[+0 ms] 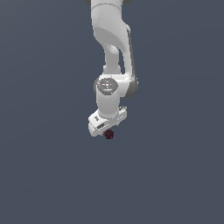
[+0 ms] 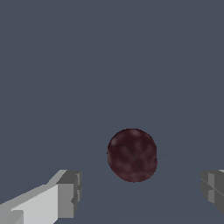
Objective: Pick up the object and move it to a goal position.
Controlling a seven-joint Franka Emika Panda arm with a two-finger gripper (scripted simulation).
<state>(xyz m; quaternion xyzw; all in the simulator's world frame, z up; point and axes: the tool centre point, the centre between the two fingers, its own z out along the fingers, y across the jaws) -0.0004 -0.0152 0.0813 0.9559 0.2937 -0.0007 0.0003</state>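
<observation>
The object, a small dark maroon ball [image 1: 109, 134] with a mottled surface, lies on the flat grey-blue floor directly under the white arm's hand. In the wrist view the ball [image 2: 132, 155] sits between the two grey fingertips [image 2: 70, 192], with a clear gap on each side. My gripper [image 1: 107, 131] is open and still above the ball, and it also shows in the wrist view [image 2: 141, 191]. The jaws stand apart and touch nothing. In the exterior view the hand hides most of the fingers.
A plain grey-blue floor [image 1: 43, 175] fills both views. The white arm [image 1: 111, 52] comes down from the top of the exterior view. No other objects or edges show.
</observation>
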